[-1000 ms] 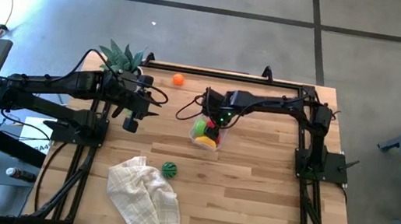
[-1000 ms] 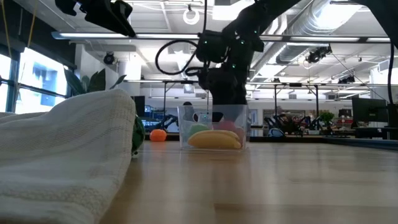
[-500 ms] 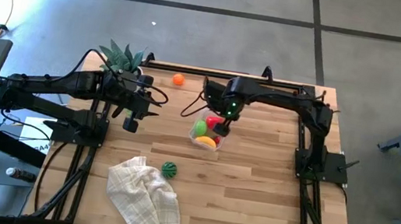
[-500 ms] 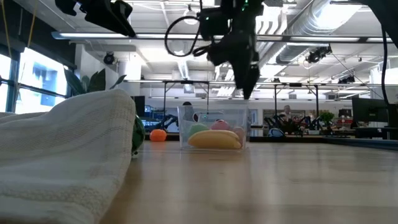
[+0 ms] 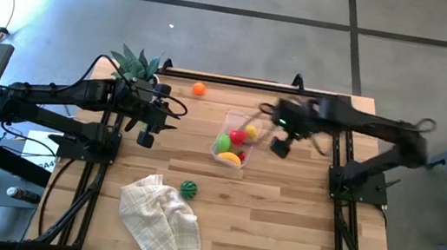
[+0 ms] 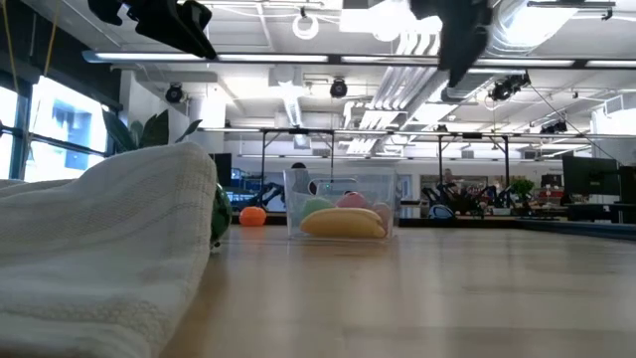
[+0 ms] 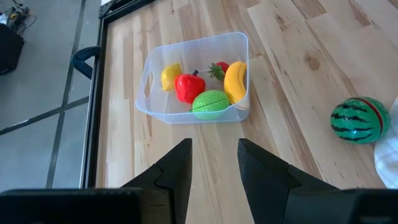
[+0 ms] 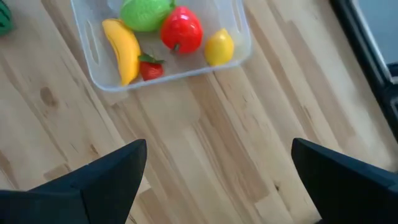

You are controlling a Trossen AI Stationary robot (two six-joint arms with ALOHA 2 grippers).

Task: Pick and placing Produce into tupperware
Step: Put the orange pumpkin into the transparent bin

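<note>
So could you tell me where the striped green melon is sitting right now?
In the high view the striped green melon lies on the bare table, outside the clear tub, nearer the front edge, right beside the white checked cloth.

Robotics lab in an open industrial hall

The wooden counter (image 5: 282, 203) stands on a polished grey concrete floor (image 5: 218, 37), with dark metal frames bolted along its edges and cables trailing off them. Behind the counter, the low view looks into a large open room: exposed ceiling ducts (image 6: 517, 30) and hanging lights (image 6: 305, 22) overhead, tall windows (image 6: 40, 129) to one side, and more benches and stands farther back.
</note>
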